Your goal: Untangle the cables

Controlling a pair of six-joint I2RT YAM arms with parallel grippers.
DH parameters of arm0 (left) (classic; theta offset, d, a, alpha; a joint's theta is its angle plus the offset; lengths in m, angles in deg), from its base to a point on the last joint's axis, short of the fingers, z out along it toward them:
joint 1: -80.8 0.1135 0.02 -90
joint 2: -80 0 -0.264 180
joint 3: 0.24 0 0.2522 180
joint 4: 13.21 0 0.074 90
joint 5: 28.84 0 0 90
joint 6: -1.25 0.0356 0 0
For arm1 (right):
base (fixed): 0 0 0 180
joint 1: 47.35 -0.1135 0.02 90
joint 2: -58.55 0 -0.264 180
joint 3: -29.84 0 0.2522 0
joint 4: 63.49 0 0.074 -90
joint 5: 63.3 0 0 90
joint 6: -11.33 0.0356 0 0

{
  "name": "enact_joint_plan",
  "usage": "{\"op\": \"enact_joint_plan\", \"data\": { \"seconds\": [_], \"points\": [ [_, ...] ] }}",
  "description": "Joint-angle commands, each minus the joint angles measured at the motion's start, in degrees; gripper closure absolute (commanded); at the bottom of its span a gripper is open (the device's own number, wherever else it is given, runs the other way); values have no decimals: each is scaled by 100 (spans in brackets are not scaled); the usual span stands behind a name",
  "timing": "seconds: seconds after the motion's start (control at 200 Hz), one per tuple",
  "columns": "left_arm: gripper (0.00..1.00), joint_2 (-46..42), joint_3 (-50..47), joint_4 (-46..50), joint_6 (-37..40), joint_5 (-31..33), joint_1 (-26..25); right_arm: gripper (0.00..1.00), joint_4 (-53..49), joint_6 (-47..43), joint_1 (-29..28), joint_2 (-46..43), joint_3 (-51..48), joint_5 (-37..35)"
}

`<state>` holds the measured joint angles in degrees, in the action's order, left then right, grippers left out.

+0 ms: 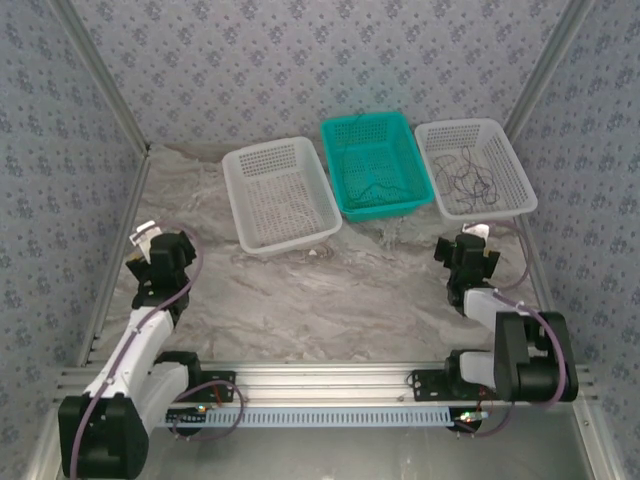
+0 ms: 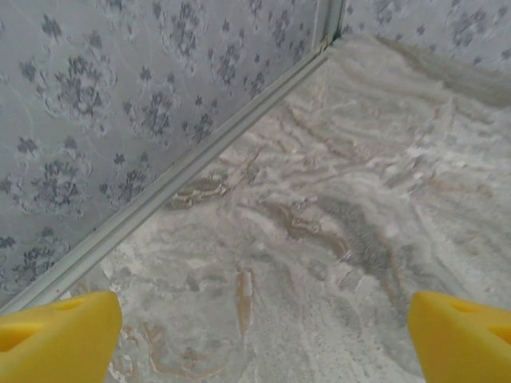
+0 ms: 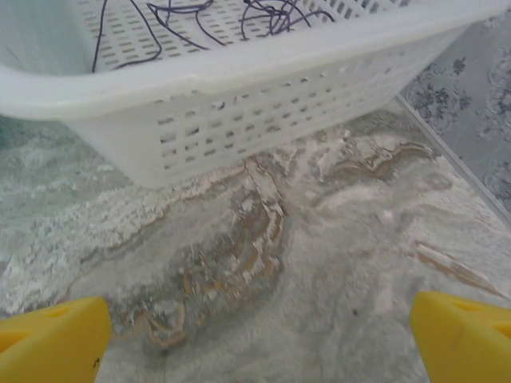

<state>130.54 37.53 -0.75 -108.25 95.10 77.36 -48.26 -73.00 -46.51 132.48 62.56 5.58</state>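
Thin dark cables [image 1: 468, 180] lie tangled in the right white basket [image 1: 490, 214]. In the right wrist view the dark cables [image 3: 192, 20] loop over that basket's floor, behind its perforated wall [image 3: 263, 120]. A thin wire [image 1: 375, 187] lies in the teal basket [image 1: 385, 212]. My right gripper [image 1: 472, 236] hovers just in front of the right basket, and in its wrist view the gripper [image 3: 259, 343] is open with bare table between its yellow fingertips [image 3: 56, 339]. My left gripper [image 1: 148, 236] is at the far left by the wall, where the gripper [image 2: 263, 343] is open and holds nothing.
A second white basket [image 1: 295, 240] stands left of the teal one, all three in a row at the back. Patterned walls close in the marbled table [image 1: 330, 300] on both sides. A metal rail [image 1: 330, 380] runs along the near edge.
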Motion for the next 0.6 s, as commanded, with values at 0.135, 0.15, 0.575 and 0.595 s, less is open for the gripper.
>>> {"op": "enact_joint_plan", "data": {
  "seconds": [0.135, 0.15, 0.575, 0.595],
  "points": [
    [6, 794, -1071, -3307, 984, -1144, 74, 0, 1998, -524, -31, 1170, 110, 1113],
    [6, 871, -1142, -3526, 1006, -1261, 93, 0, 2462, -556, -33, 1373, 52, 1152],
    [6, 3913, -636, -6025, 1655, -2817, 461, 0, 1801, -584, -15, 1311, 292, 1316],
    [6, 3758, -486, -5543, 1687, -2988, 473, 0, 1803, -578, -18, 1310, 286, 1321]
  ]
}}
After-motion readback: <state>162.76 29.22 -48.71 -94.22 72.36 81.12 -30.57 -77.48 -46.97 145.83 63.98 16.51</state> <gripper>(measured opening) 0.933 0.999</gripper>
